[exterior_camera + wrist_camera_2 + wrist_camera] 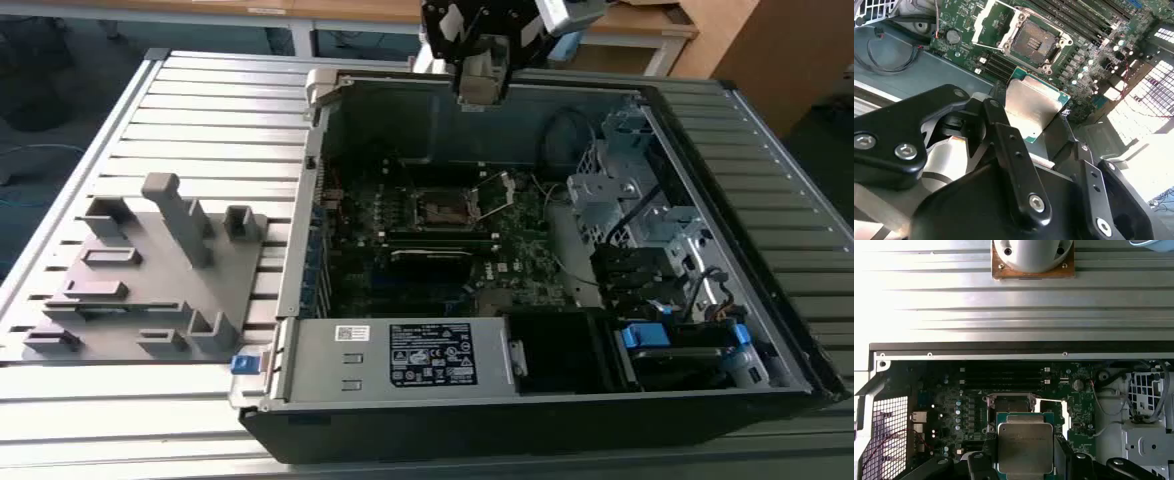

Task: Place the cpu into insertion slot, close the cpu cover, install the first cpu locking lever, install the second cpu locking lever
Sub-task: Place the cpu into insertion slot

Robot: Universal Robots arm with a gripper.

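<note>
While the gripper (1032,112) pinches the chip (1035,97) by two edges, well above the uncovered socket (1035,42), step one is underway; seating likely needs square alignment, straight lowering.

- An open computer case (534,425) lies on its side on a slatted aluminium table (214,110).
- Just beside the case, on the exterior view's left, sits a grey fixture plate (147,290) with upright blocks.
- Inside the case, along its nearest wall, is a silver power supply (400,355) bearing a label.
- Next to that, a blue-tabbed drive carrier (663,337).
- Deeper inside the case, a coin-cell battery (953,36) and a looped black cable (884,67).
</note>
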